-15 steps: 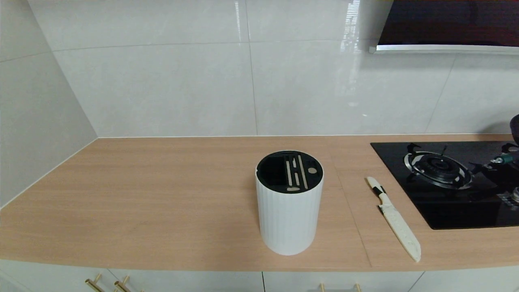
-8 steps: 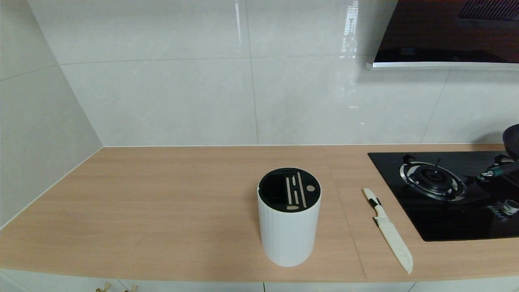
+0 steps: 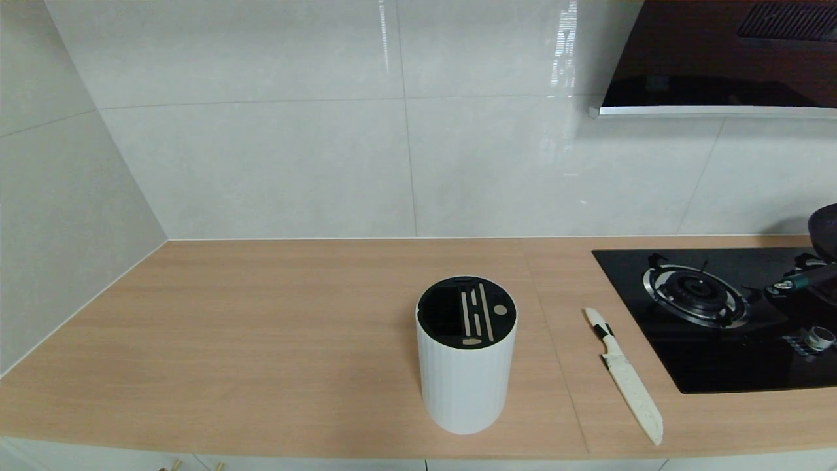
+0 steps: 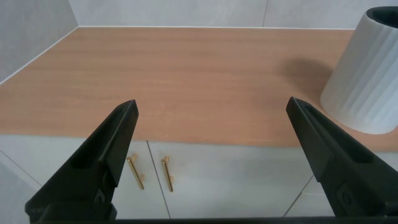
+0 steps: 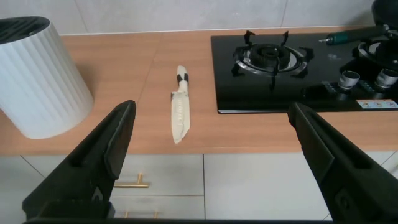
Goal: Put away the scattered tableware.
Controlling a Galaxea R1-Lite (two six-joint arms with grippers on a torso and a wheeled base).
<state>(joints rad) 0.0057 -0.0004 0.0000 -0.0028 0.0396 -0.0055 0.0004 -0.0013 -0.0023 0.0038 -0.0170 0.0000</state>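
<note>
A cream knife [image 3: 623, 375] with a black band on its handle lies flat on the wooden counter [image 3: 274, 327], blade toward the front edge, between the holder and the stove. A white ribbed knife holder [image 3: 466, 356] with a black slotted top stands upright mid-counter. In the right wrist view the knife [image 5: 180, 112] lies ahead of my right gripper [image 5: 211, 124], which is open and held off the counter's front edge. My left gripper [image 4: 211, 124] is open too, in front of the cabinets, with the holder [image 4: 364, 71] off to one side.
A black gas stove [image 3: 719, 314] with a burner ring and knobs fills the counter's right end; a dark pan [image 3: 820, 248] sits at its far edge. A range hood [image 3: 719, 59] hangs above. Tiled walls close the back and left. Cabinet handles [image 4: 151, 174] show below the counter.
The head camera has tilted slightly upward, so the whole picture slid down a little and only tips of the cabinet handles still show in it. The knife and holder have not moved on the counter.
</note>
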